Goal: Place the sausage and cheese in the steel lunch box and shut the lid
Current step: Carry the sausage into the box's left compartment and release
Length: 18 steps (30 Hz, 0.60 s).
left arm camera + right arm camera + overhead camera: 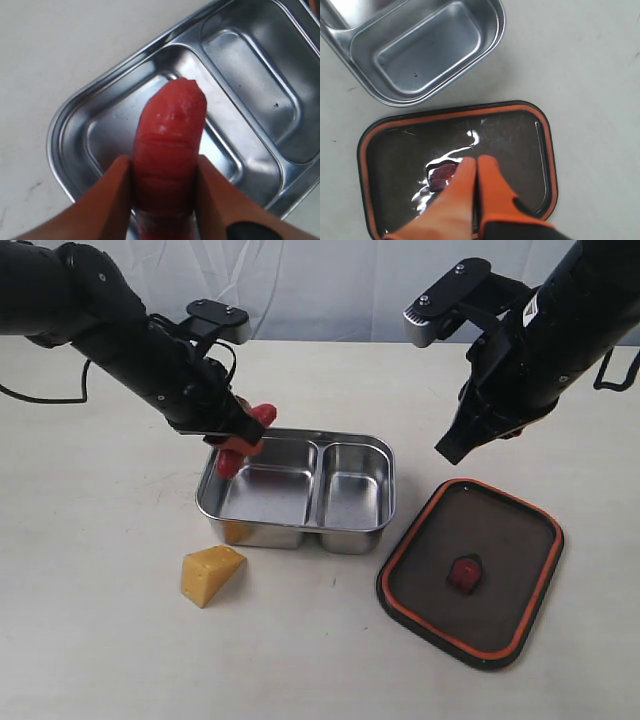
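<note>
Placing the first item. The left end effector [240,440] pinches the sausage [170,130] between its two fingers, holding it over the rim of the lunch box [300,530], above the larger compartment, which is empty. The cheese [210,573] lies on the counter [100,640] near the box's front corner. The lid [500,540] rests on the counter beside the box, not touching it. The right end effector [476,170] hovers above the lid, fingers pressed together, holding nothing. The next move probably calls for lowering the sausage into the compartment and spreading the fingers to release it. Cheese and lid come afterwards.
</note>
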### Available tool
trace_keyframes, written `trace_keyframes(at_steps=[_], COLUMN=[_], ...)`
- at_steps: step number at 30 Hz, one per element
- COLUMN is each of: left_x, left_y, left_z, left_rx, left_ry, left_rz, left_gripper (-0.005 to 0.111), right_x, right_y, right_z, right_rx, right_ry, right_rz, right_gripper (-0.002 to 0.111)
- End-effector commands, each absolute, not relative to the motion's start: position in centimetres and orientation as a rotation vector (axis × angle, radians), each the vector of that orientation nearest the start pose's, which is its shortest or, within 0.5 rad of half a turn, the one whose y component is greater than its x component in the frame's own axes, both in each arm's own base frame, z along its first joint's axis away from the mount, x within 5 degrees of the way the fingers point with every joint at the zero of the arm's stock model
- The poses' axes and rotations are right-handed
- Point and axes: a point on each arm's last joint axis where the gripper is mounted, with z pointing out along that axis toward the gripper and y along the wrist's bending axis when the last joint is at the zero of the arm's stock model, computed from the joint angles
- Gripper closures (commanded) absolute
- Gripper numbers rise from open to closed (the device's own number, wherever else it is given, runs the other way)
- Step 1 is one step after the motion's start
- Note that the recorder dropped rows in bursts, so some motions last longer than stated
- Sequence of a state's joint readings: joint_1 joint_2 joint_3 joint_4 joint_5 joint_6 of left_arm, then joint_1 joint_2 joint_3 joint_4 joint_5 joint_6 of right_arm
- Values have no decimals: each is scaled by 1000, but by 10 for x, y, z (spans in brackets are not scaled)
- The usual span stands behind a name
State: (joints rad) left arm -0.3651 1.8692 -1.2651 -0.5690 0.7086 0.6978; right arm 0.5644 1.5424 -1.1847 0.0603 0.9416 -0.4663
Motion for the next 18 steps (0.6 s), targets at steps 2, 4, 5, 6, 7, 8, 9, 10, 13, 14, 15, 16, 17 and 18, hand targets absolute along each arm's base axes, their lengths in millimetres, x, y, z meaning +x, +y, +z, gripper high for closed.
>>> trace_keyframes(at_steps=[2,4,5,6,7,8,9,10,13,14,15,16,17,18], left_x=[350,349,349,349,348,348,347,347,345,344,344,343,342,341], left_y=[-172,-172,-172,-172,-173,-173,-173,-173,-173,-174,-174,-175,-175,-174], left_z=[191,189,188,188,188,188,188,188,190,192,193,195,199,203], left_rx=[911,915,917,918,923,927,929,933,988,1001,1017,1032,1062,1086], left_ry=[2556,2565,2568,2570,2575,2579,2582,2586,2587,2593,2598,2603,2607,2610], left_rz=[-549,-554,-556,-558,-563,-567,-569,-573,-590,-602,-609,-619,-628,-629], left_gripper=[84,72,67,62,58,54,51,48,41,40,40,40,40,40], right_x=[260,259,259,259,259,259,259,259,259,259,259,259,259,259], right_y=[167,167,167,167,167,167,167,167,167,167,167,167,166,166], right_z=[275,275,275,275,275,275,275,275,275,275,275,275,275,275], right_rx=[-1321,-1325,-1325,-1326,-1326,-1326,-1326,-1326,-1329,-1329,-1329,-1329,-1330,-1330], right_ry=[2460,2466,2466,2468,2468,2468,2468,2468,2466,2466,2466,2466,2468,2468], right_rz=[99,99,99,99,99,99,99,99,91,91,91,91,92,92], right_gripper=[108,108,108,108,108,108,108,108,108,108,108,108,108,108])
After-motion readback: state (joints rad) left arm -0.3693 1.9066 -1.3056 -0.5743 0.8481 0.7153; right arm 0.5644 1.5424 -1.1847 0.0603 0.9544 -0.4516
